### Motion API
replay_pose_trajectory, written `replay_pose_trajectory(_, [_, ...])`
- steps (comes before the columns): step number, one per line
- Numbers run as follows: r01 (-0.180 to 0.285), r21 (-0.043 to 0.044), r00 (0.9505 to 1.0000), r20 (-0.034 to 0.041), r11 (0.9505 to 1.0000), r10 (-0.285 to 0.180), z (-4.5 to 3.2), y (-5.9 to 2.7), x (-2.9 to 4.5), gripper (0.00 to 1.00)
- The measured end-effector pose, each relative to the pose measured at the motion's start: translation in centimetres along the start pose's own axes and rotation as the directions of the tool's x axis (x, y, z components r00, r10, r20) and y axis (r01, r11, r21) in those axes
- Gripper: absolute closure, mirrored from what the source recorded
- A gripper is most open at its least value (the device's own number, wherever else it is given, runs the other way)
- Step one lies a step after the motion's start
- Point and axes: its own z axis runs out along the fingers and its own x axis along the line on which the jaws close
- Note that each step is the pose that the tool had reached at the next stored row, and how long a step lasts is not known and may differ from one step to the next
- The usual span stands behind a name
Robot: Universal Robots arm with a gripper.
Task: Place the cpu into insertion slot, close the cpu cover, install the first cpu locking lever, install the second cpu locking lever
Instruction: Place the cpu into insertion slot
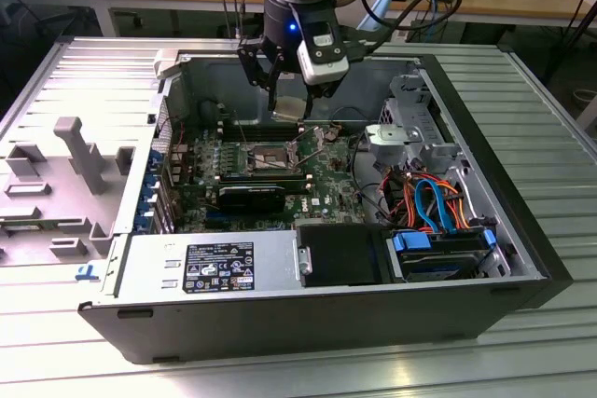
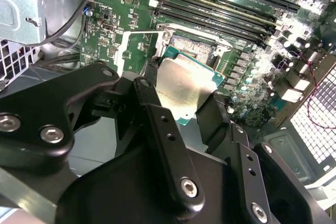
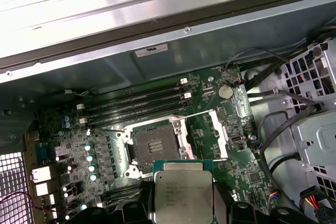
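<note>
The cpu (image 1: 290, 107) hangs in the air above the motherboard, silvery top up, with my gripper (image 1: 291, 100) shut on its two opposite edges. In both wrist views the cpu (image 3: 182, 195) (image 2: 184, 87) sits between the black fingers (image 2: 152, 95), a short way off from the insertion slot. The insertion slot (image 3: 155, 145) (image 2: 195, 45) (image 1: 270, 151) lies bare, a dark square with a silver rim. The cpu cover (image 3: 223, 132) (image 2: 122, 51) is swung open beside the slot, a thin silver frame.
Long black memory slots (image 3: 134, 103) run next to the slot. The open case (image 1: 121, 319) holds a power supply (image 1: 210, 267), a black fan shroud (image 1: 340, 253) and a drive cage with coloured cables (image 1: 434, 202). The case wall (image 3: 157, 72) rises close behind.
</note>
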Motion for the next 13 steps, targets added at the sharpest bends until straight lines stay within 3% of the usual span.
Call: replay_pose_trajectory(13, [-0.026, -0.0005, 0.9997, 0.0023, 0.9997, 0.026, 0.09, -0.01, 0.0, 0.46])
